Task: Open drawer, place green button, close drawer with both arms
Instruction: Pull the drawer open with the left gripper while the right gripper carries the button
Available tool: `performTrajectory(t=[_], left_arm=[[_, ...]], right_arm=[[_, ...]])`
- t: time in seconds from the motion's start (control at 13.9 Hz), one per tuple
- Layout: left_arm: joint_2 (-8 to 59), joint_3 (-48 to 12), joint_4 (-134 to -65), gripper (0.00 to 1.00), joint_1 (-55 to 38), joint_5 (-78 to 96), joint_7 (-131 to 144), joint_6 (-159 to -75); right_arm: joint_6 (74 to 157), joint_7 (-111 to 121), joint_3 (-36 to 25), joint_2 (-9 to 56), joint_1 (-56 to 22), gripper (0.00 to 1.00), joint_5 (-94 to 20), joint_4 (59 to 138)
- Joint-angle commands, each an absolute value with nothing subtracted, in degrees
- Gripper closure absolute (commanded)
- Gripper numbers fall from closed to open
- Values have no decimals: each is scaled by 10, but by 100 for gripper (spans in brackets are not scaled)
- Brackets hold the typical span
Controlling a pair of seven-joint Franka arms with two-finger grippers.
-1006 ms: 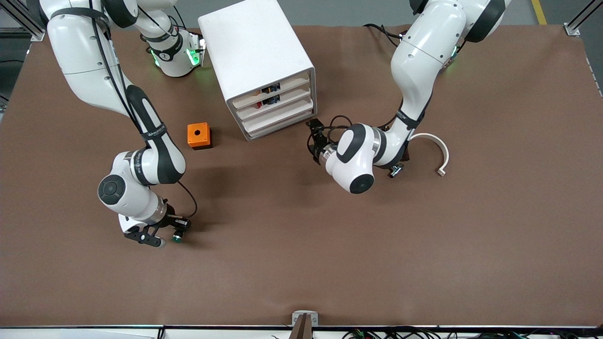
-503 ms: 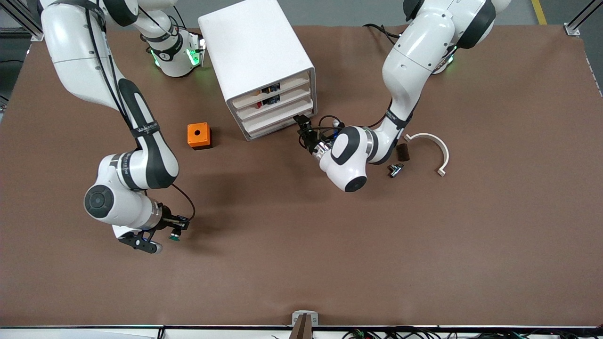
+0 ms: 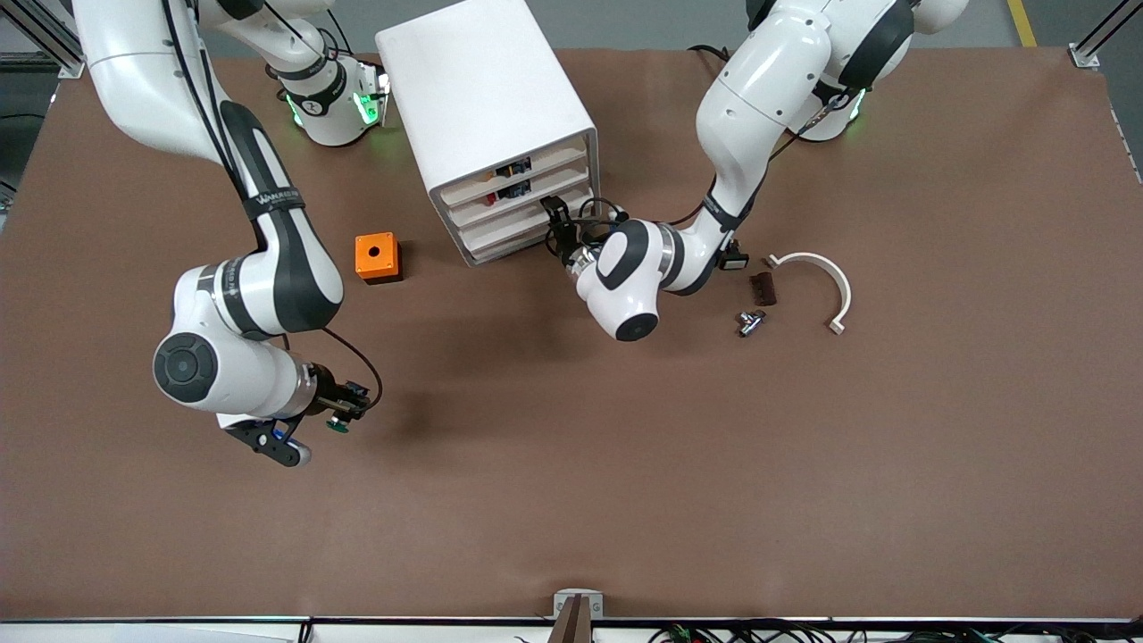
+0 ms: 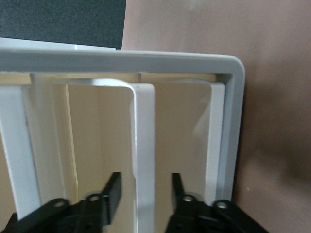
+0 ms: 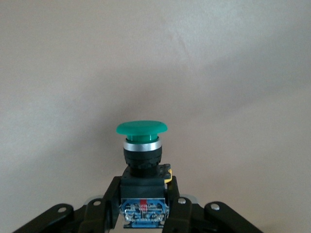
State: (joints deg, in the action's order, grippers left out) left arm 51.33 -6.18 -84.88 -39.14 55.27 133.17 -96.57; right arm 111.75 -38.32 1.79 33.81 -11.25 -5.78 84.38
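White cabinet (image 3: 487, 107) stood toward the robots' bases; its third drawer (image 3: 527, 225) remained closed; left gripper (image 4: 142, 194), fingers parted, straddled the drawer's front lip without yet clamping it; a shallow bite there could slip off on the pull, or tug the cabinet itself; right gripper (image 5: 144, 206) was closed on the green button (image 5: 141, 145), clear of the table; the narrow grip risked tilting or dropping it.
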Motion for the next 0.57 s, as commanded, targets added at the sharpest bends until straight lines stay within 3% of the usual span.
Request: performTrajectory(t=[0.0, 0.07, 0.5], left_arm=[[522, -52, -831, 92, -382, 560, 1332, -958], [523, -51, -824, 99, -380, 559, 1320, -958], [533, -37, -788, 100, -327, 553, 1229, -969]], right_arm=[[1094, -444, 17, 312, -126, 100, -68, 849], [1080, -467, 17, 307, -134, 100, -70, 848], [1018, -667, 17, 265, -210, 100, -80, 843]])
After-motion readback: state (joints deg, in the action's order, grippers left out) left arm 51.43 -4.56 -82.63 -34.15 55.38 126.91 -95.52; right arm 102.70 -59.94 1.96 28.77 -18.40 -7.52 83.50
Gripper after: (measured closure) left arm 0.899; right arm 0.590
